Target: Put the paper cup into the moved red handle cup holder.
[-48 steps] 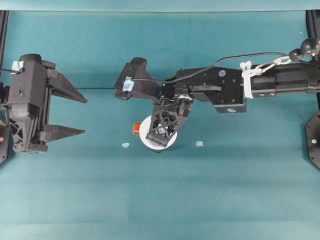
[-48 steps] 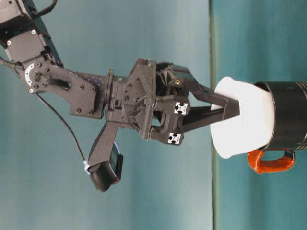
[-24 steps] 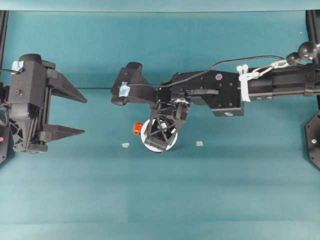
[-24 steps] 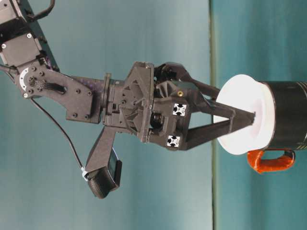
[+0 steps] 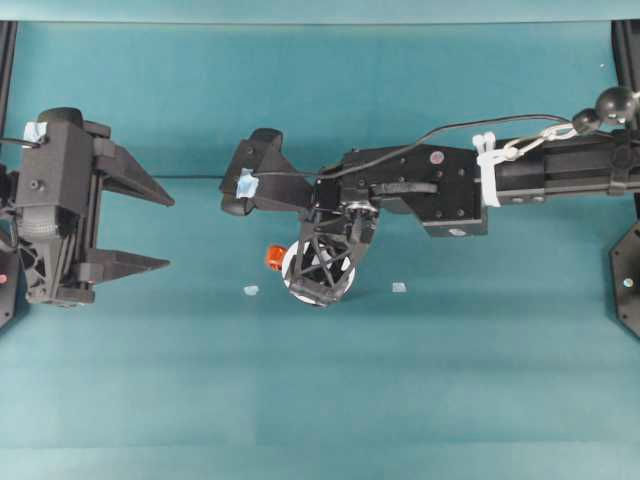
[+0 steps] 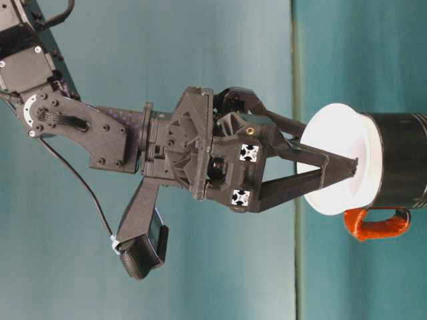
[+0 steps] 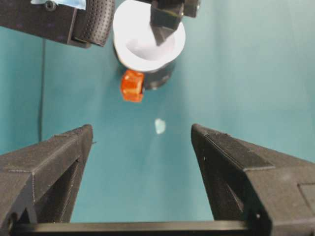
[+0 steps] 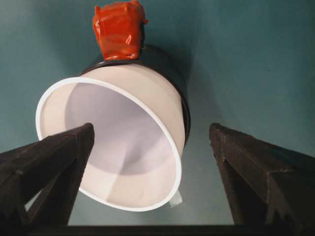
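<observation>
We see the paper cup [image 8: 115,142] seated in the red handle cup holder [image 6: 400,170], rim proud of it. The right gripper [image 5: 322,268] points steeply down over the cup, jaws spread (one finger dips inside). Well away from the holder, the left gripper [image 5: 135,226] slants downward, also spread.

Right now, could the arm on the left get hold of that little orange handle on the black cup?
Probably yes. The left gripper is open, with bare table between it and the red handle, which faces it. The right gripper, over the paper cup, might crowd it.
</observation>
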Tool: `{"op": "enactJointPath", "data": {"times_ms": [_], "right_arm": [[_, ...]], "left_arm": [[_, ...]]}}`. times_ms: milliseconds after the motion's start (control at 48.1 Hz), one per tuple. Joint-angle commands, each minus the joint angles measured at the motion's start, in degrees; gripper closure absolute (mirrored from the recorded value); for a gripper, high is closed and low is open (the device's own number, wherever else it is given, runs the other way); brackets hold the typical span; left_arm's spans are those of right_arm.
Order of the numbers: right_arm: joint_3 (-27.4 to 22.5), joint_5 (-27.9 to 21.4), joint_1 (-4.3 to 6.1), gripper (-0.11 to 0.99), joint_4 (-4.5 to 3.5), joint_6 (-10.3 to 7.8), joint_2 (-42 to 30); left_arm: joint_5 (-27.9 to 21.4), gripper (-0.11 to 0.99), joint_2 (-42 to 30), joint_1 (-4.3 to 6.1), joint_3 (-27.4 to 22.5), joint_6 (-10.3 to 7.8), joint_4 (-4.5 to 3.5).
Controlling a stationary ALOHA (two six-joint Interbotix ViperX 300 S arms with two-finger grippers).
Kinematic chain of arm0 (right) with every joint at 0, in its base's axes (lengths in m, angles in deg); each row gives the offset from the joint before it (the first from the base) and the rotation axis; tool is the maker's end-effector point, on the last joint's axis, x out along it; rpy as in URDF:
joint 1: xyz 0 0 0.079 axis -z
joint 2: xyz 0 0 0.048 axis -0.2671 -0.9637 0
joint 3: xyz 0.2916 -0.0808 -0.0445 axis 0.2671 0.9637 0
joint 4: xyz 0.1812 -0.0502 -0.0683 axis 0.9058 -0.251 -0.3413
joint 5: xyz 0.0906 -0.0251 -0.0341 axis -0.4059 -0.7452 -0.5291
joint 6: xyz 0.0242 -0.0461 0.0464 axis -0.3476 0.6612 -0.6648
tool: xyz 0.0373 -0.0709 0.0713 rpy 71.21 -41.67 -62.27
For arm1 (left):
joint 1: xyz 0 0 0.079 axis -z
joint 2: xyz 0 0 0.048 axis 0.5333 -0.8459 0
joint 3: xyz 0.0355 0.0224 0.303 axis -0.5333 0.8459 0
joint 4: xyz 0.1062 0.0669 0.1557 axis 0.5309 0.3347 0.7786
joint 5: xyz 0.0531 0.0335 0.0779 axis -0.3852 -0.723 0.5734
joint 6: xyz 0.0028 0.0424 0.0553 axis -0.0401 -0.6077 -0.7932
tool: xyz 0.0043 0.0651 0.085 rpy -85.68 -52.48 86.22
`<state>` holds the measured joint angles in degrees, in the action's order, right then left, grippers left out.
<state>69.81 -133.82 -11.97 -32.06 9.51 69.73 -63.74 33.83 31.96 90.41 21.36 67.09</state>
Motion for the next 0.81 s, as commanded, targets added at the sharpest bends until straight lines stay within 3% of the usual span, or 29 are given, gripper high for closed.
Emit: {"op": "enactJointPath", "data": {"times_ms": [0,104,166,415,789], "right_arm": [[-1.49,-1.23,-0.18,0.16,-0.70,0.35,4.39],[-2.29,-3.52,-0.26,0.16,-2.90,0.35,7.91],[-2.37,-4.04,-0.26,0.16,-3.25,0.35,9.84],[-0.88,-4.31,-1.23,0.16,-3.60,0.88,16.44],[4.31,-3.43,-1.49,0.16,-3.69,0.88,23.38]], "left_arm": [[0.53,0.02,0.35,0.09,-0.79,0.35,0.18],[0.53,0.02,0.44,0.35,-0.62,0.70,0.18],[0.53,0.02,0.44,0.44,-0.62,0.79,0.18],[0.35,0.02,0.44,0.44,-0.62,0.88,0.18],[0.09,0.02,0.53,0.53,-0.53,0.88,0.18]]}}
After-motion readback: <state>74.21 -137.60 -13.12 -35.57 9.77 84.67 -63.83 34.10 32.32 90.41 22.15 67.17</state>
